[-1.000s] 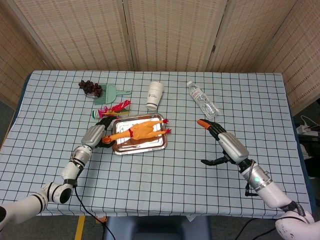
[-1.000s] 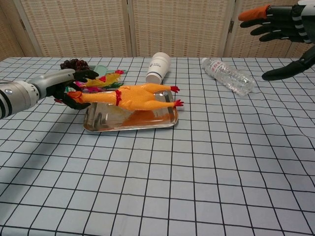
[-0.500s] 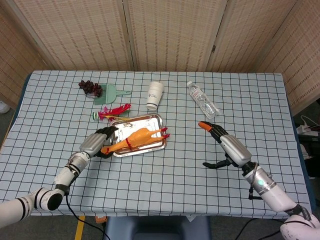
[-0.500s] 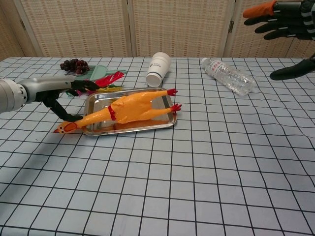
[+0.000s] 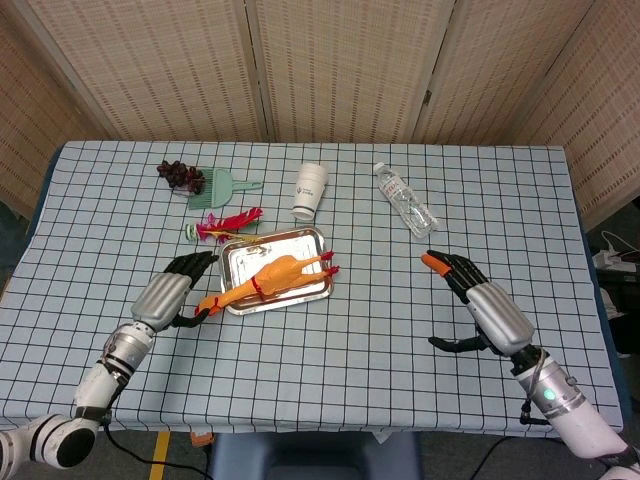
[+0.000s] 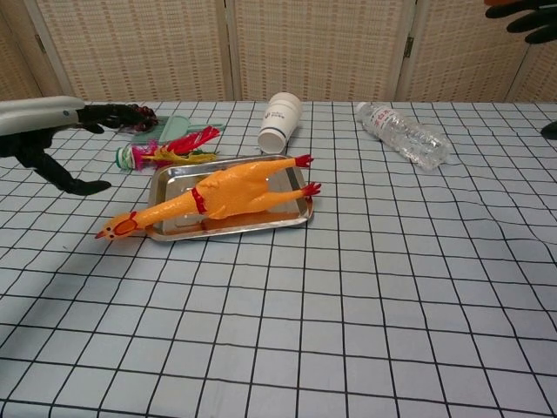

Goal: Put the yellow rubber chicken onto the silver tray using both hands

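The yellow rubber chicken [image 5: 272,275] [image 6: 228,190] lies on the silver tray [image 5: 305,242] [image 6: 298,216], its red feet at the right and its head and neck hanging over the tray's left front corner. My left hand [image 5: 170,291] [image 6: 54,131] hovers just left of the chicken's head, fingers spread, holding nothing. My right hand [image 5: 482,303] is far to the right of the tray, open and empty; in the chest view only its fingertips [image 6: 526,13] show at the upper right corner.
Behind the tray lie a red-and-yellow feathered toy [image 5: 226,219] [image 6: 170,147], a green brush [image 5: 222,187], dark grapes [image 5: 179,174], a tipped white paper cup [image 5: 310,190] [image 6: 280,119] and a plastic water bottle [image 5: 405,199] [image 6: 404,134] lying on its side.
My left hand let go of the chicken's neck and drew back to the left and toward me. The chicken settled on the tray. My right hand withdrew toward the near right.
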